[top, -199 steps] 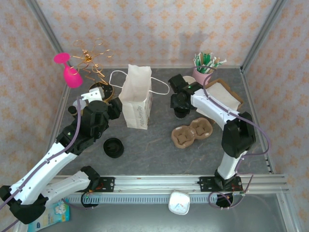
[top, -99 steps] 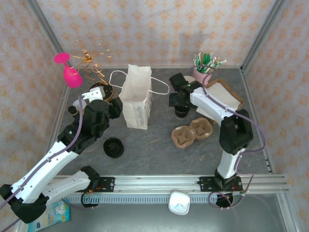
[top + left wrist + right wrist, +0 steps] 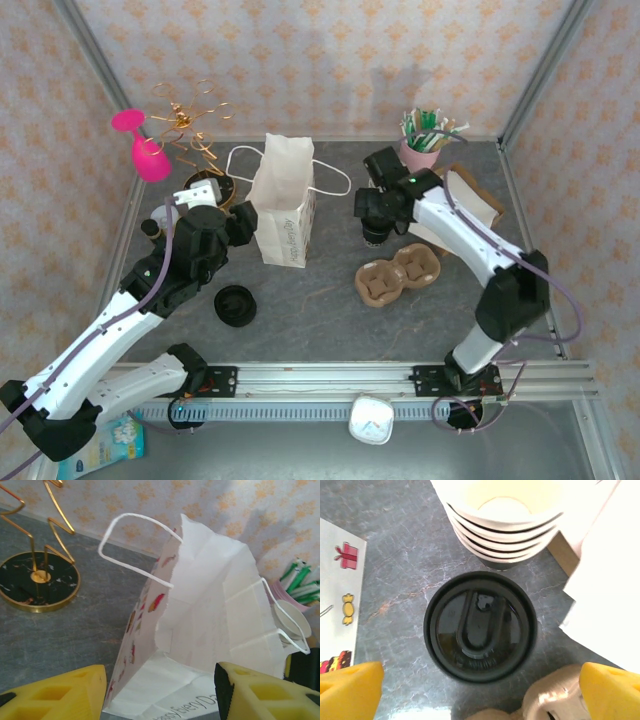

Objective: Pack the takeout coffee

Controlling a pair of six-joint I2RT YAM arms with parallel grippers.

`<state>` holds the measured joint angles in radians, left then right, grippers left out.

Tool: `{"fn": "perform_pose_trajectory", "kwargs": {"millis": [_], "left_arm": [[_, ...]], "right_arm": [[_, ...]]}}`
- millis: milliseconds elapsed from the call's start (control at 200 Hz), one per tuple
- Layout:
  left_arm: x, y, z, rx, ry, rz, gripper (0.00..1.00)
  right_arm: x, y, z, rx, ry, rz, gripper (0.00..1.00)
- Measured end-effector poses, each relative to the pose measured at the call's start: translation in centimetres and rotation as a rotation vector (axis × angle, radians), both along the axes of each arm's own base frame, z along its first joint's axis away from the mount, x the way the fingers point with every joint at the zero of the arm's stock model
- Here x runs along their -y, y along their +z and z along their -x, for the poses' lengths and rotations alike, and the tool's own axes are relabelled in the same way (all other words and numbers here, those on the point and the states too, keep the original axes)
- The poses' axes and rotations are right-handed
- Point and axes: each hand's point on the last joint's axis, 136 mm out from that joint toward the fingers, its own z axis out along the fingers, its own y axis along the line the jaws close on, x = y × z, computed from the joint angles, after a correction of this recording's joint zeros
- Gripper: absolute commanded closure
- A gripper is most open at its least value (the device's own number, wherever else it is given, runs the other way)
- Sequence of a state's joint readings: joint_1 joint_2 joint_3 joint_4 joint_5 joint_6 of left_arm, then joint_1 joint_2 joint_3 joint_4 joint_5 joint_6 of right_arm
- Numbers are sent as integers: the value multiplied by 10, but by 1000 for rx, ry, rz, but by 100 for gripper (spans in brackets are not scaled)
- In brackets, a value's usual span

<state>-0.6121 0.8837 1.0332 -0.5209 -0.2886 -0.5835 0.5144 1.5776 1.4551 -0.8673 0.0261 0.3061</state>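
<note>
right gripper (image 3: 481,690) hovering over the takeout coffee (image 3: 480,632), fingers spread wide, left gripper (image 3: 160,692) beside the white bag (image 3: 210,605), not squeezing it

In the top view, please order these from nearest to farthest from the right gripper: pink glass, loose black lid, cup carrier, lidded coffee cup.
1. lidded coffee cup, beneath the right gripper
2. cup carrier, beside the cup
3. loose black lid, near left
4. pink glass, far back left
</note>
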Motion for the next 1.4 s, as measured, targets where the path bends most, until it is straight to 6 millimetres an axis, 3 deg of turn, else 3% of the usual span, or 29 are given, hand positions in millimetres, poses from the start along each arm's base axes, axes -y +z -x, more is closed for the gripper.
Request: {"fn": "perform_pose_trajectory", "kwargs": {"millis": [85,165,340,470,570,831,1056,1221,1401], "left_arm": [[7,3,3,6,-47,18,37],[9,6,8,18,-78,25,35],[16,0,12,6,-132,26,34],[21,-10,12,-19,-160,17,33],[23,-15,12,-27,-169,9,33],[25,-15,11,-23,-177,14,32],[25,-25,11,-42,-176,3,32],[25,-26,11,-43,-177,-1,32],[25,-27,10,-47,-176,-9,31]], "right_arm": [[11,6,19,9,-11,-12,7],[20,-2,39,-15,-14,-12,10],[34,-47,84,-142,-1,-10,16],[42,-74,105,-207,-1,3,19],[40,-84,107,-219,5,-5,18],[30,-104,89,-209,15,-7,21],[40,-128,107,-268,5,23,24],[40,-126,119,-271,-21,-2,25],[24,-123,136,-281,-49,-18,28]]}}
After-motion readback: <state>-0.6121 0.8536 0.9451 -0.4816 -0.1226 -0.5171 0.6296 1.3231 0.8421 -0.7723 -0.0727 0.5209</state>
